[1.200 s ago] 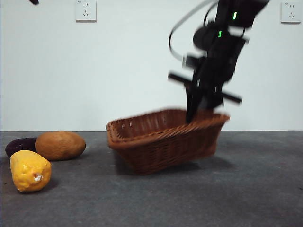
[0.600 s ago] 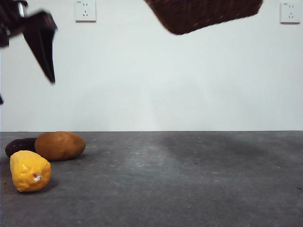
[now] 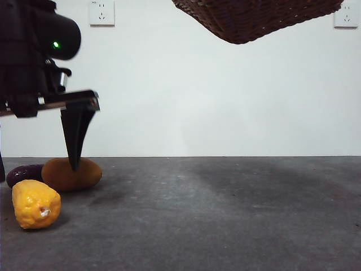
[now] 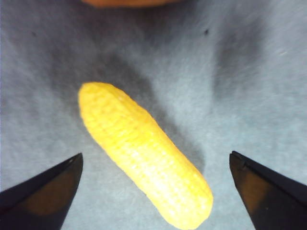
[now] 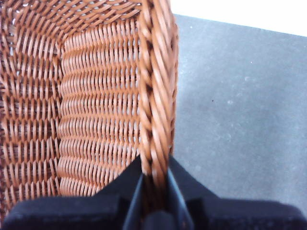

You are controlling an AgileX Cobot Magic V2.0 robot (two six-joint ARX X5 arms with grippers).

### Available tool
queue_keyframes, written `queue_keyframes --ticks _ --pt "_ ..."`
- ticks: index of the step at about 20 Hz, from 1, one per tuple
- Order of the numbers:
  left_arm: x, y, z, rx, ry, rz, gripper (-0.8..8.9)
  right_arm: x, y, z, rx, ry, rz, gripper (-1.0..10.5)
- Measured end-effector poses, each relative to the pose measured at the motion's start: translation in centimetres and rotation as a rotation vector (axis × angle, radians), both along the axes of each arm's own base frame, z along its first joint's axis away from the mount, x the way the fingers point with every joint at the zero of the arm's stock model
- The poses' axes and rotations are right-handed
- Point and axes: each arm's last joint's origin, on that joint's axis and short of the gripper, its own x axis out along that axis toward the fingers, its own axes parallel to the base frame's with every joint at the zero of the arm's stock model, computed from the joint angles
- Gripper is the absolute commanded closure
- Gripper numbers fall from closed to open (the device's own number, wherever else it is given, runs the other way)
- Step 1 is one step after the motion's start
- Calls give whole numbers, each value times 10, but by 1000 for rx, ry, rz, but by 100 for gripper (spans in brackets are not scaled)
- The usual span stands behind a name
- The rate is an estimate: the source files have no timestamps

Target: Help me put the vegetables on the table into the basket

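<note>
None of the three vegetables is in the basket [image 3: 256, 20] yet, so the whole sorting job is still ahead. The basket hangs high above the bench [image 3: 225, 214], only its dark underside showing in the front view — the right hand [image 5: 154, 184] is clamped on its braided rim, one jaw inside the wall and one outside. The left hand [image 4: 153, 187] is down at the vegetables with its jaws spread wide, the corn [image 4: 144, 153] lying bare on the bench between them and touched by neither. From the front, the corn [image 3: 35, 203] sits nearest the camera, the potato [image 3: 72, 174] just behind it, and the eggplant [image 3: 23, 173] beside the potato. I judge the corn is the first pick, with the potato and eggplant to follow. Much is hidden: the eggplant is half covered by its neighbours, the basket is cut off by the frame's top edge, and only one jaw of the left hand shows clearly from the front, its tip overlapping the potato in that view — whether it touches is unclear.
</note>
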Motion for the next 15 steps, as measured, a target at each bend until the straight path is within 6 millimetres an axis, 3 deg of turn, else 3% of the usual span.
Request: queue_keyframes --ticks 11,12,15 --pt "10 -8 -31 75 69 19 199 -2 0 -1 -27 6 17 958" --pt "11 -8 -33 76 71 19 230 -2 -1 -1 -27 5 17 958" --pt "12 -10 -33 71 57 17 549 -2 0 -1 -32 3 21 958"
